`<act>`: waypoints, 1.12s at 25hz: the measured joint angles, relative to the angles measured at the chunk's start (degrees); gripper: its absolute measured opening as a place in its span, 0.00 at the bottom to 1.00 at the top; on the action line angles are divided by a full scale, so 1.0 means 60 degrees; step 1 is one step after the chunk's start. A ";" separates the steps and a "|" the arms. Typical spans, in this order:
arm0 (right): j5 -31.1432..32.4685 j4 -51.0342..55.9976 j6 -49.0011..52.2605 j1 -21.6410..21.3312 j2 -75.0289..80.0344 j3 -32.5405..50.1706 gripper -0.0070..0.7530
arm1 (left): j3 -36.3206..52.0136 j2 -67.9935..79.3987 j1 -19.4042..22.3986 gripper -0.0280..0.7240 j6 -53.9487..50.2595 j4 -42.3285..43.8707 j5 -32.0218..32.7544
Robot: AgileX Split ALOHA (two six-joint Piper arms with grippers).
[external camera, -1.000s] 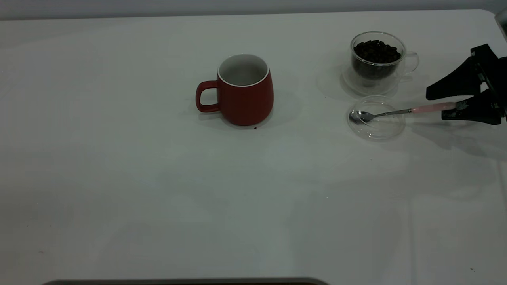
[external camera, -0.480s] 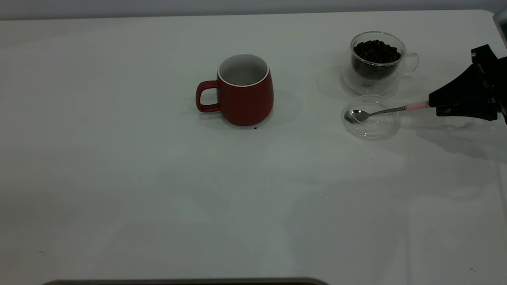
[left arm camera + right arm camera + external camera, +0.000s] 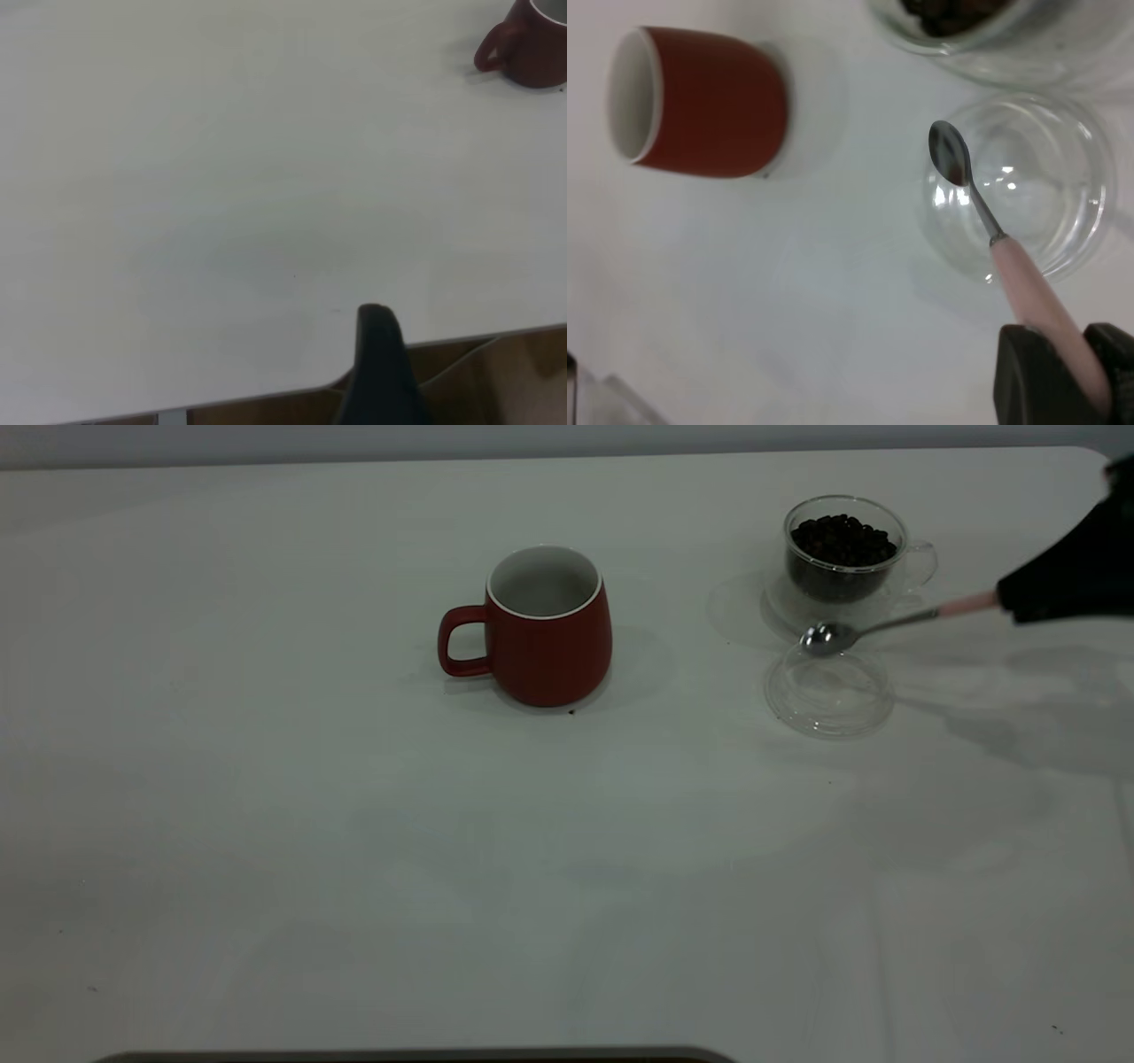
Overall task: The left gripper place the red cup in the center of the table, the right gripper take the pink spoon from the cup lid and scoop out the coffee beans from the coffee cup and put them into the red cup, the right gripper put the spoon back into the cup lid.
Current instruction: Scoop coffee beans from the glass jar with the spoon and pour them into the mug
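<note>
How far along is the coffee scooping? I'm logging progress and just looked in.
Done: the red cup stands mid-table, its inside looking empty. In hand: the right tool is shut on the pink spoon, held above the cup lid with an empty bowl. Left: scoop coffee beans from the coffee cup, tip them into the red cup, return the spoon. The left tool sits by the table edge.

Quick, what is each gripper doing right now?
Left gripper: cannot tell, nothing in it.
Right gripper: closed on the pink spoon.
</note>
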 joint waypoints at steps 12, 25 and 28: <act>0.0562 -0.0388 0.1286 0.0140 -0.2467 0.0009 0.16 | 0.0000 0.0000 0.0000 0.82 0.0000 0.0000 0.0000; -0.1475 0.1785 -0.0973 0.0231 -0.1400 0.0009 0.16 | 0.0000 0.0000 0.0000 0.82 0.0000 0.0000 0.0000; -0.1578 0.2263 -0.1514 0.0231 -0.1084 -0.0033 0.16 | 0.0000 0.0000 0.0000 0.82 0.0000 0.0000 0.0000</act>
